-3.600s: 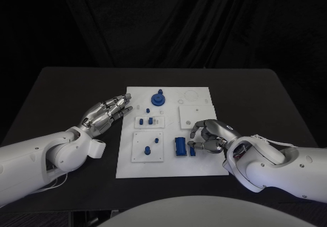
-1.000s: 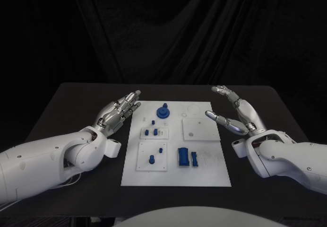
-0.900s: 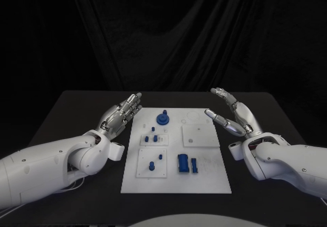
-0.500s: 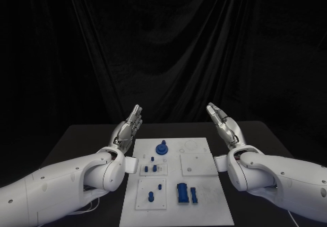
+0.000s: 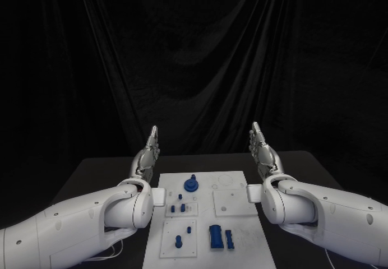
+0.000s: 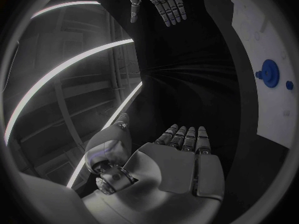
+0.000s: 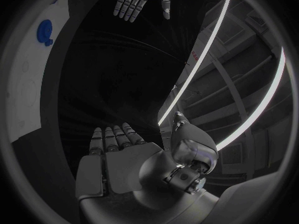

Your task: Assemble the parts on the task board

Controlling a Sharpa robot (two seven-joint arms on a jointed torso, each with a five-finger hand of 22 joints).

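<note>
Task board point(image 5: 250, 235) on black table point(image 5: 97, 168), unobstructed

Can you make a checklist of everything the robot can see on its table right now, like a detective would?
Surface: black table, holding a white task board.
Job's things: round blue part at the board's far end; blue block near its front; small blue pegs between them.
Clutter: nothing seen.
Hands: left hand and right hand raised, fingers straight, holding nothing.
Cables: thin white cable by the left arm.
Surroundings: black curtain behind.
</note>
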